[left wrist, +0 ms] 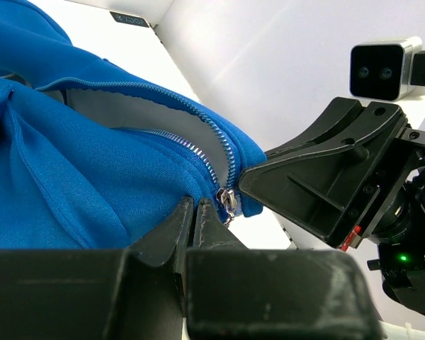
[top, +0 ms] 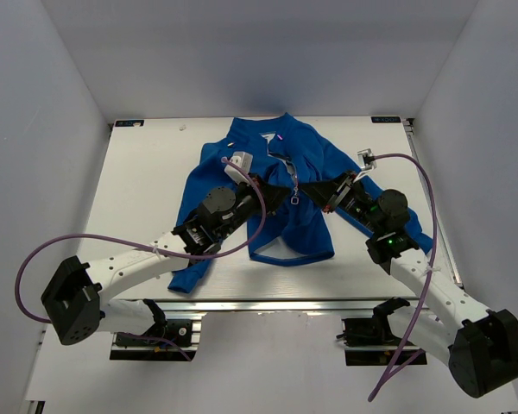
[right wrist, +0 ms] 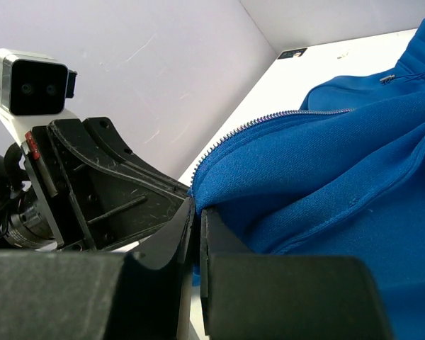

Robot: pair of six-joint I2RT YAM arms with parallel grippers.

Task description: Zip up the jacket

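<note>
Jacket [top: 304,226] lies on the table [top: 147,181] with its front held up high, collar [top: 272,134] at the far side, hem [top: 289,256] toward the arm bases. Approx. half done, as I read it. From the top view the front looks joined from the hem up to the slider [left wrist: 229,203], which sits roughly mid-chest. Above it the teeth [left wrist: 198,152] split into two rows that spread apart toward the collar, w/ grey lining showing between them. L gripper [top: 279,197] has its fingers pressed together on jacket fabric just beside the slider. They don't catch the pull tab; it hangs free below the slider. R gripper [right wrist: 196,211] is likewise pinched tight on the opposite front edge, right where the loose teeth run off. The 2 grippers sit v. close, nearly tip to tip across the slider, and lift the cloth high (it arches off the table in both wrist views). What's left: run the slider up the rest of the chest to the collar, prob. w/ one side holding the fabric taut below it. The lower zip isn't sharp in the top view, so "joined below" is a judgement, not a certainty.
</note>
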